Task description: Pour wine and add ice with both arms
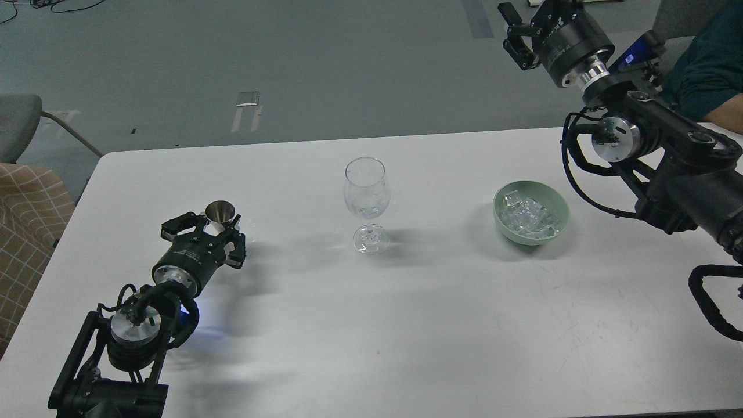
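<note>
A clear stemmed wine glass (364, 194) stands upright at the table's middle. A green bowl (556, 202) to its right holds several clear ice cubes (527, 216). My left gripper (210, 227) is low over the table's left part, left of the glass. It is shut on a small shiny metal cup (220, 211), which stands upright. My right gripper (515, 32) is raised high beyond the table's far edge, above and behind the bowl. Its fingers are spread and hold nothing.
The white table (406, 325) carries only the glass, the bowl and the cup. A person's arm in a dark teal sleeve (711, 64) is at the far right. A chair (23, 191) stands off the table's left edge.
</note>
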### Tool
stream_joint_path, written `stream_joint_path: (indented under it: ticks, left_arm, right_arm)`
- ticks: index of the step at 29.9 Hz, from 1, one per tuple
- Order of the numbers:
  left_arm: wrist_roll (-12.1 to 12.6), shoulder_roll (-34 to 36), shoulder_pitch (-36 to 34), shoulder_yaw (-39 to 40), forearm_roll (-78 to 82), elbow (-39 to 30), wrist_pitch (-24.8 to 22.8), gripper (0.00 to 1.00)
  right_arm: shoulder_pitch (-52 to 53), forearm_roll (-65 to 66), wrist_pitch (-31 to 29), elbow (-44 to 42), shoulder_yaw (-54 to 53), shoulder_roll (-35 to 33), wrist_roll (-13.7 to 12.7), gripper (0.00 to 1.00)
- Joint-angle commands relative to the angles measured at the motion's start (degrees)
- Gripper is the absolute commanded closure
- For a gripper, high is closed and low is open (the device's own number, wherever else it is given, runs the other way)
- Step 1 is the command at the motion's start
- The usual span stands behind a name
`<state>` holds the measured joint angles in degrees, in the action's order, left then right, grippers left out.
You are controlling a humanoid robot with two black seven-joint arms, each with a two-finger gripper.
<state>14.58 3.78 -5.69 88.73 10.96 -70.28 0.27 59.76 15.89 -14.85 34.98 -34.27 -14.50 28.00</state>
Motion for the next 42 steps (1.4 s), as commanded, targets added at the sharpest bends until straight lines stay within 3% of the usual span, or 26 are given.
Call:
stream_joint_path:
  ticks: [1,8,17,25,33,42]
  left_arm:
    - [0.01,0.0,-0.11,0.04,0.03,0.05,-0.01,0.55]
    - [0.01,0.0,-0.11,-0.04,0.47,0.14,-0.01,0.5]
    - [0.01,0.18,-0.2,-0.22,0.55,0.14,0.08,0.35]
    - [0.01,0.18,-0.28,-0.13,0.64,0.84,-0.01,0.33]
    - [0.09,1.4,0.59,0.04,0.2,0.85,-0.27,0.03]
    - [0.27,4.39,1.47,0.4,-0.41,0.85,-2.99,0.02]
  right_arm:
    - [0.0,0.02,-0.01,0.0,0.0,0.0,0.0,0.0]
    - [0.0,0.02,-0.01,0.0,0.0,0.0,0.0,0.0]
    - [0.0,0.02,-0.01,-0.09,0.0,0.0,0.0,0.0]
    - [0.0,0.02,-0.01,0.0,0.0,0.0,0.0,0.0]
    - [0.0,0.02,-0.01,0.0,0.0,-0.09,0.0,0.0]
    - [0.0,0.02,0.17,0.0,0.0,-0.09,0.0,0.0]
